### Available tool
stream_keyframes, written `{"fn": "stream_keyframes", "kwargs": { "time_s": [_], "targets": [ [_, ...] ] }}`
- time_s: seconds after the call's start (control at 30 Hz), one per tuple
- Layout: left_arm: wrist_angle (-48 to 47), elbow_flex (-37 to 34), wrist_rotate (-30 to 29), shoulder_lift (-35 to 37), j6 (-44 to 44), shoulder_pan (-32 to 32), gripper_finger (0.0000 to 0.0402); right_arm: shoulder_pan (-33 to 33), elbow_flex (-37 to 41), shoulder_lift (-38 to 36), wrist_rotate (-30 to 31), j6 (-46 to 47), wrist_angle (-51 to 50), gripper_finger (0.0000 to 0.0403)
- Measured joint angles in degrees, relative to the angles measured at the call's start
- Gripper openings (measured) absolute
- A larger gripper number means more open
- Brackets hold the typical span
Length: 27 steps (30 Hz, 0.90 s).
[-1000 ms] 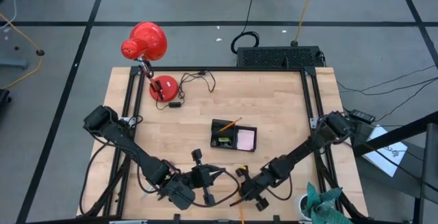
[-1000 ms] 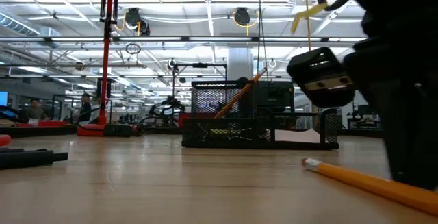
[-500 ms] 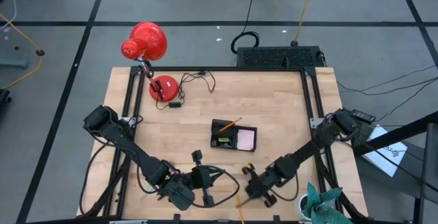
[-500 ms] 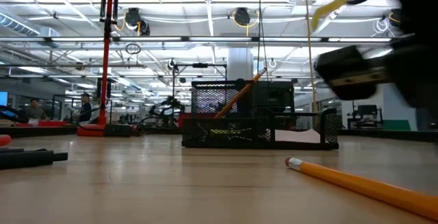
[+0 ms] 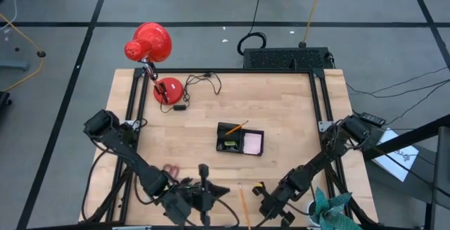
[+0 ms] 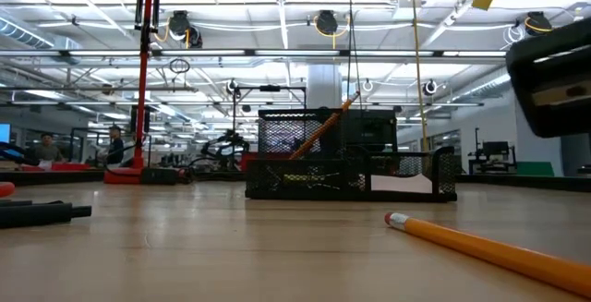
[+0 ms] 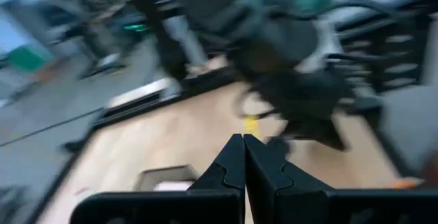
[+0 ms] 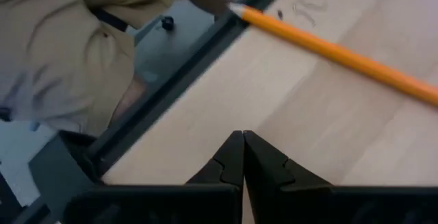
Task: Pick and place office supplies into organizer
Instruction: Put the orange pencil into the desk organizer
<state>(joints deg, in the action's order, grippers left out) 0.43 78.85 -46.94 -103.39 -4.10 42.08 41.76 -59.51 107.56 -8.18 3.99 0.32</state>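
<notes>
High view alone shows red-handled scissors (image 5: pixel 171 169) beside the left gripper (image 5: pixel 204 200).

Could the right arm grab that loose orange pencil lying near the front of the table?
Probably yes. The orange pencil lies bare on the table, nothing on or against it, and the right gripper sits just beside it, though its fingers are shut and must open first.

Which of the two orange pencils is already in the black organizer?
The slanted pencil at the organizer's far corner; the other pencil lies flat on the table's near edge.
</notes>
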Motion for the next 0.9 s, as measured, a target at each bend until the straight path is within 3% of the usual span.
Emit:
{"fn": "stream_keyframes", "kwargs": {
  "time_s": [0.17, 0.23, 0.33, 0.6, 0.77, 0.9],
  "targets": [
    [4.2, -1.2, 17.7, 0.0, -0.3, -5.4, 0.0001, -0.2, 0.0, 0.0, 0.5, -0.1, 1.7, 0.0],
    [10.5, -4.8, 24.6, 0.0, -1.2, -8.3, 0.0001, -0.2, 0.0, 0.0, 0.6, -0.1, 1.9, 0.0],
    [22.7, -12.3, 30.5, 0.2, -4.0, -11.0, 0.0001, -0.2, 0.0, 0.0, 0.6, -0.1, 1.7, 0.0],
    [60.1, -33.2, 28.9, 1.0, -2.6, -11.9, 0.0001, -0.2, 0.9, -0.1, 0.6, -0.1, 2.6, 0.0],
    [60.8, -36.3, 20.9, 1.0, 2.3, -10.4, 0.0001, -1.0, 1.2, 1.6, 0.4, -0.3, 6.9, 0.0],
    [60.6, -36.2, 20.9, 1.1, 3.0, -9.8, 0.0004, -1.6, 1.2, 3.8, 0.3, -0.3, 10.7, 0.0]
  ]
}}
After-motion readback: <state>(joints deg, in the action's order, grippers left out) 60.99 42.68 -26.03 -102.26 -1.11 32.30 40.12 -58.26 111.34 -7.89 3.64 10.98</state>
